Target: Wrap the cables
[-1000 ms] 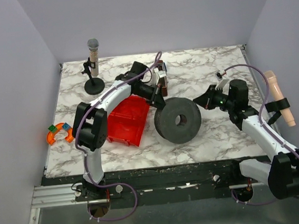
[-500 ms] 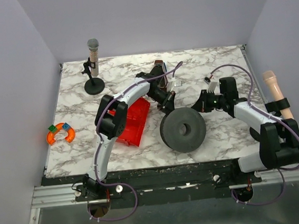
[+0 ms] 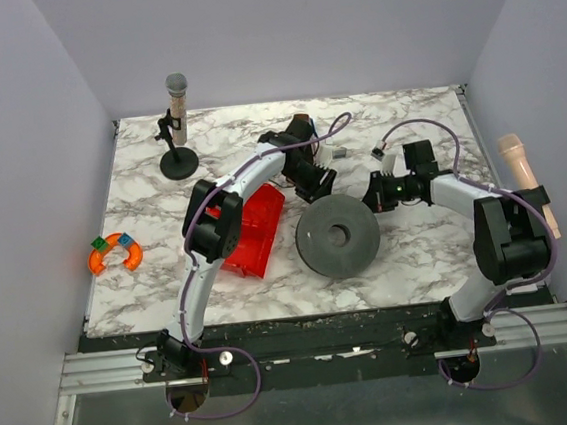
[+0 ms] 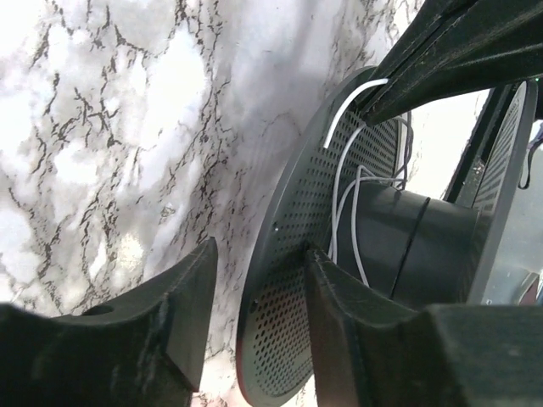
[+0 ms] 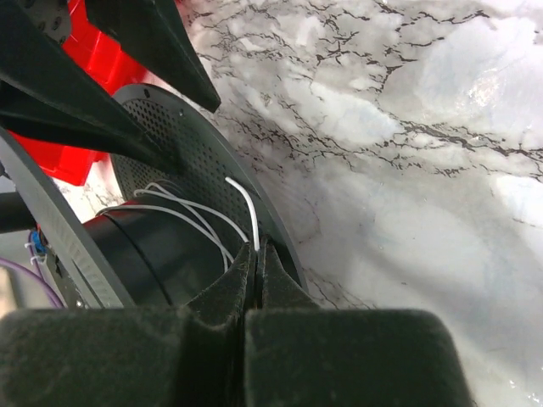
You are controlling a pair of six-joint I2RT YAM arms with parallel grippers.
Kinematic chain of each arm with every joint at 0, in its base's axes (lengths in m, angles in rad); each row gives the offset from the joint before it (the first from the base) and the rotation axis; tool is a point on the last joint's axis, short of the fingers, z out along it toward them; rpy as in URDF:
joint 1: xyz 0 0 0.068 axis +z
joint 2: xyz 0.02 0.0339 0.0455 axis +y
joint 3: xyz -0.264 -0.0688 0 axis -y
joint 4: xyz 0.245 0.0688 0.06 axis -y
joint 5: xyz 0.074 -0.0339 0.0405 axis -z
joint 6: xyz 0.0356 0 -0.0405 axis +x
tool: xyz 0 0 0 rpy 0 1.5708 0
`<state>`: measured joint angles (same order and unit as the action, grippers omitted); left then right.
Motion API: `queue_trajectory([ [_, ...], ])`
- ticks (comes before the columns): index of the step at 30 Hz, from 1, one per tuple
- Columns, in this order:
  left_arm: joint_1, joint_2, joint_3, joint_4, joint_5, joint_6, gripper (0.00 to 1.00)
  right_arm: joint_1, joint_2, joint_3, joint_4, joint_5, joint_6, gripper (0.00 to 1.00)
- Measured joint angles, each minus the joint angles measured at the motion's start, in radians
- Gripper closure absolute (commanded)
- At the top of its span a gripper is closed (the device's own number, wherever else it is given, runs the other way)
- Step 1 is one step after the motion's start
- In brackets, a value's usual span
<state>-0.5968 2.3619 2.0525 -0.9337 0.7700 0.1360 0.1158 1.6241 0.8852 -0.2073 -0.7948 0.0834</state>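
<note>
The black spool lies near the table's middle, its perforated flange facing up. Thin white cables curl in loose loops around its hub between the two flanges. My left gripper is at the spool's far edge. In the left wrist view it is open and straddles the flange rim, with the inner finger against the flange and the outer finger clear of it. My right gripper is at the spool's right edge, shut on the end of a white cable.
A red bin lies just left of the spool under the left arm. A microphone on a black stand stands at the back left. An orange horseshoe toy sits at the left edge, and a beige handle at the right edge.
My left gripper has swung right to the spool's far edge and opened. The right gripper moved down and slightly left, still shut. The spool has tipped flatter.
</note>
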Motion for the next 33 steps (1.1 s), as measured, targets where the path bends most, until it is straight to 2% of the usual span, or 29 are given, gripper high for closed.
queue_trajectory([
  [3, 0.002, 0.000, 0.000, 0.001, -0.019, 0.005, 0.40, 0.000, 0.021, 0.017, -0.011, -0.012, -0.020, 0.99],
  [12, 0.001, -0.007, 0.000, 0.025, -0.079, 0.011, 0.37, 0.000, 0.090, 0.090, -0.031, -0.053, -0.060, 0.99],
  [17, -0.003, -0.011, 0.000, 0.035, -0.094, 0.014, 0.32, 0.000, 0.097, 0.105, -0.044, -0.057, -0.086, 0.99],
  [22, -0.001, -0.013, 0.000, 0.058, -0.097, 0.014, 0.31, 0.000, 0.097, 0.111, -0.055, -0.055, -0.104, 0.99],
  [30, 0.041, -0.014, 0.045, 0.294, -0.159, -0.026, 0.30, 0.021, 0.094, 0.111, -0.133, -0.058, -0.111, 0.99],
  [33, 0.052, -0.021, 0.048, 0.337, -0.161, -0.034, 0.34, 0.027, 0.092, 0.111, -0.142, -0.062, -0.111, 0.99],
])
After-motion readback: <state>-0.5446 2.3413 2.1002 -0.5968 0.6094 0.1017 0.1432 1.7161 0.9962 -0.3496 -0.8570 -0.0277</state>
